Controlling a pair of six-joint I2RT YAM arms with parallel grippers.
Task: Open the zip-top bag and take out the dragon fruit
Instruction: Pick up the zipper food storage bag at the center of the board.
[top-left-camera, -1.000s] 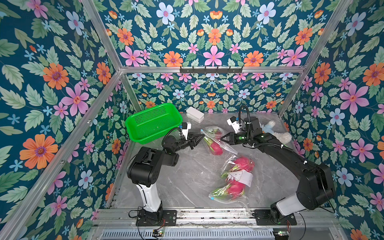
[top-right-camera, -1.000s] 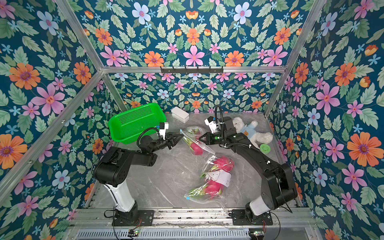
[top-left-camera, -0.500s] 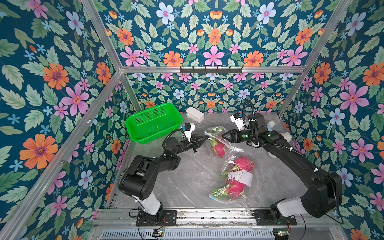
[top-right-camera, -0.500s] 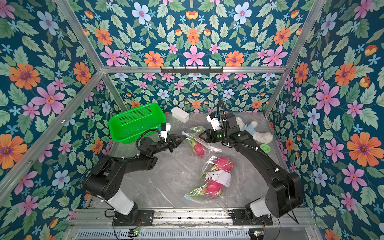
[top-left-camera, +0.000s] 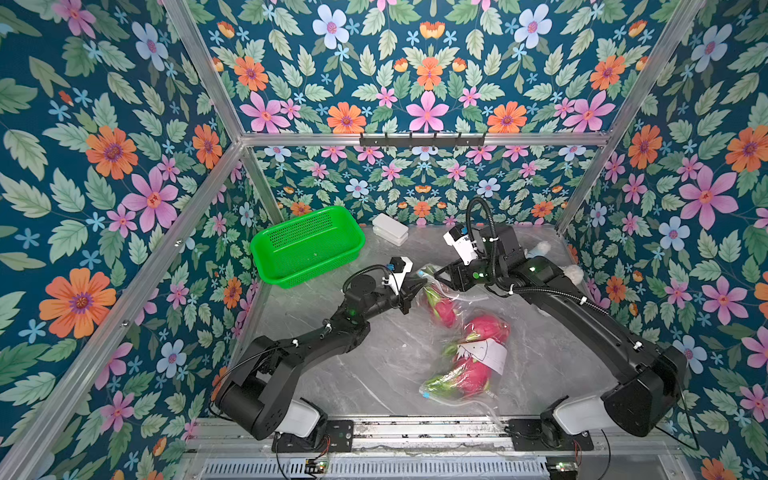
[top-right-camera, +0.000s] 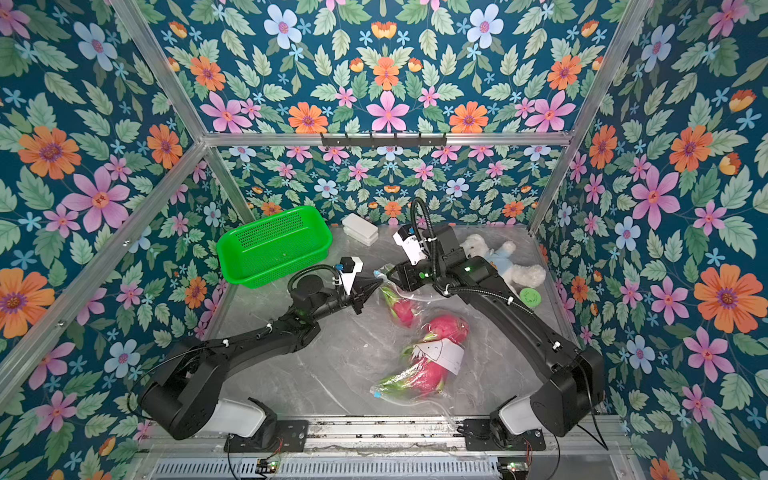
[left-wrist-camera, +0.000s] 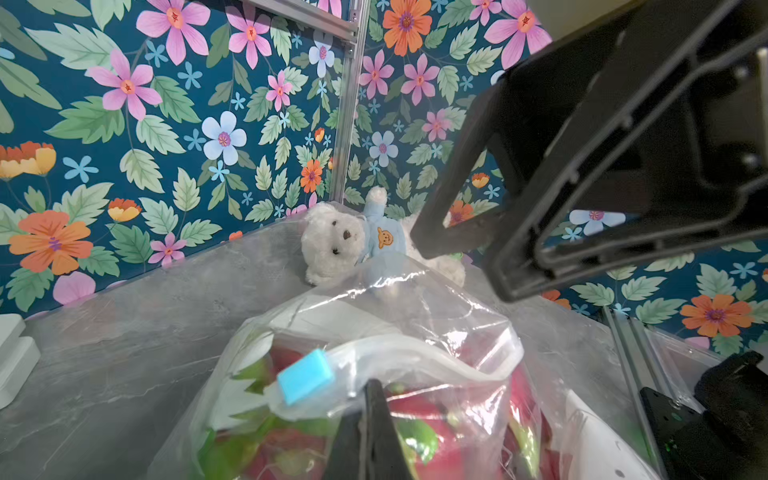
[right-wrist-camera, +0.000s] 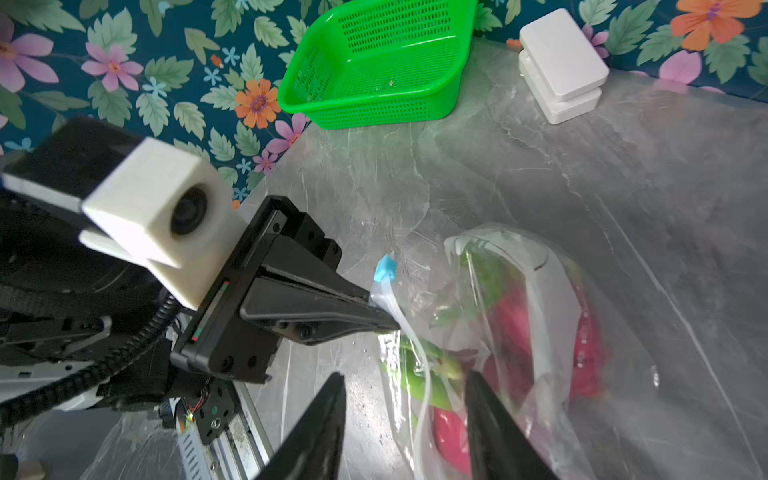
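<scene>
Now at the bag's mouth, on grey marble in a flowered booth

Grey, marble-veined and slightly glossy, the tabletop (top-left-camera: 365, 374) forms the floor of a small booth. Its walls (top-left-camera: 124, 166) carry teal paper thick with pink, orange and pale blue flowers. Bare aluminium frame posts (top-left-camera: 207, 70) run along the corners, and a black hook rail (top-left-camera: 422, 140) crosses the back wall. At the near edge a metal front rail (top-left-camera: 415, 428) bears both arm bases.

Toward the back left corner sits a green basket (top-left-camera: 307, 245), with two white boxes (top-left-camera: 390, 229) stacked just beside it. At the back right a white teddy bear (top-right-camera: 494, 257) in pale blue lies near the wall (a small green disc (top-right-camera: 530, 297) lies close by).

Mid-table lies the zip-top bag (top-left-camera: 451, 296), its mouth end turned toward the back and still closed. The left gripper (right-wrist-camera: 386, 322) is closed tight on the bag's white zip edge, just beside the blue slider (right-wrist-camera: 384, 266). The right gripper (right-wrist-camera: 405, 424) faces it from the other side. Its jaws stand apart with the zip edge running between them, not clamped on it.

Dragon fruit (top-left-camera: 442, 309) lies inside this bag, pink skin and green scales showing through the clear film; how many are in there I cannot tell. A second bag (top-left-camera: 440, 399), nearer the front rail and bearing a white label, holds more of the fruit and lies just beside the first.
</scene>
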